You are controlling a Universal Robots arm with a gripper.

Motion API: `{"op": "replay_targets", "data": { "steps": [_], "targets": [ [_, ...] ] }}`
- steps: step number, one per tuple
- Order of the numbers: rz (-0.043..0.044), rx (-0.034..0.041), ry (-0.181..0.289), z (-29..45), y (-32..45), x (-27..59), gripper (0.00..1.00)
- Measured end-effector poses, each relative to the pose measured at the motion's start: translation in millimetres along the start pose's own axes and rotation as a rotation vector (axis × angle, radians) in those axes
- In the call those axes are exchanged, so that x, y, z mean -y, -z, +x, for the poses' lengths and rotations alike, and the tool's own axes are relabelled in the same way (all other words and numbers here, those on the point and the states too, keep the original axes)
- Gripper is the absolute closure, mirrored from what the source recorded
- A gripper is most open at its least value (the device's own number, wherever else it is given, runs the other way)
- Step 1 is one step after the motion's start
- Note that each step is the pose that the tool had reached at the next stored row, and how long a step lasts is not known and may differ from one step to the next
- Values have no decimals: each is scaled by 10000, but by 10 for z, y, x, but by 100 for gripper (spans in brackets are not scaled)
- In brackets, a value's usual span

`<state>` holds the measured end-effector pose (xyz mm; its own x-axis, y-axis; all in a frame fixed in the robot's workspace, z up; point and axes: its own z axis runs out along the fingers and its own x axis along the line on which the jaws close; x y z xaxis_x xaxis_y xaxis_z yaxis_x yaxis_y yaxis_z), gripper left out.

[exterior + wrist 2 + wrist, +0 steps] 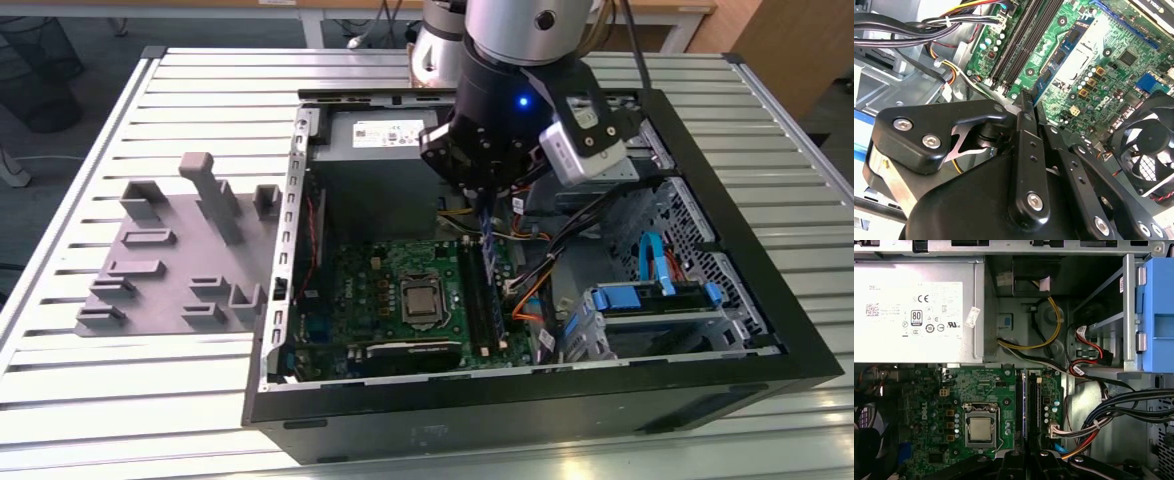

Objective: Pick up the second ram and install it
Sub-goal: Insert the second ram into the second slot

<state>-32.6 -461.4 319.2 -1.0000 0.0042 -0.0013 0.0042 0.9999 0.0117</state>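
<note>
Gripper (1031,107) is hovering over the black slots (1032,405) at the motherboard's (929,405) cable-side edge, jaws pinched narrow, apparently gripping the second ram hidden between them. No seated stick is standing alongside. Pickup judged done; seating outstanding.

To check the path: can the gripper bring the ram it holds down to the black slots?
Likely yes: the gripper, holding the second ram, hangs over the slots; cables lie aside.

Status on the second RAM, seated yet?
Done: pickup, the fingers look shut on the second ram. In hand: it hangs edge-on over the motherboard slots. Left: seating; it doesn't look pressed into a slot yet.
</note>
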Motion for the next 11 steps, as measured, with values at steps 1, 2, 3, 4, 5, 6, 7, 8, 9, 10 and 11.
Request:
{"op": "replay_targets", "data": {
  "steps": [1, 2, 3, 4, 5, 6, 7, 8, 9, 10, 11],
  "targets": [
    [0, -1, 0, 0, -4, 0, 86],
    [0, -2, 0, -1, -7, 0, 86],
    [0, -2, 0, -1, -12, 0, 86],
    [-1, -3, 0, -1, -16, 0, 86],
    [0, -4, 0, -1, -21, 0, 86],
    [2, -7, 0, -1, -22, 0, 86],
    [1, -9, 0, -1, -26, 0, 86],
    [-1, -10, 0, -1, -30, 0, 86],
    [-1, -13, 0, -2, -35, 0, 86],
    [-1, -16, 0, -2, -39, 0, 86],
    [0, -19, 0, -2, -43, 1, 86]
  ]
}}
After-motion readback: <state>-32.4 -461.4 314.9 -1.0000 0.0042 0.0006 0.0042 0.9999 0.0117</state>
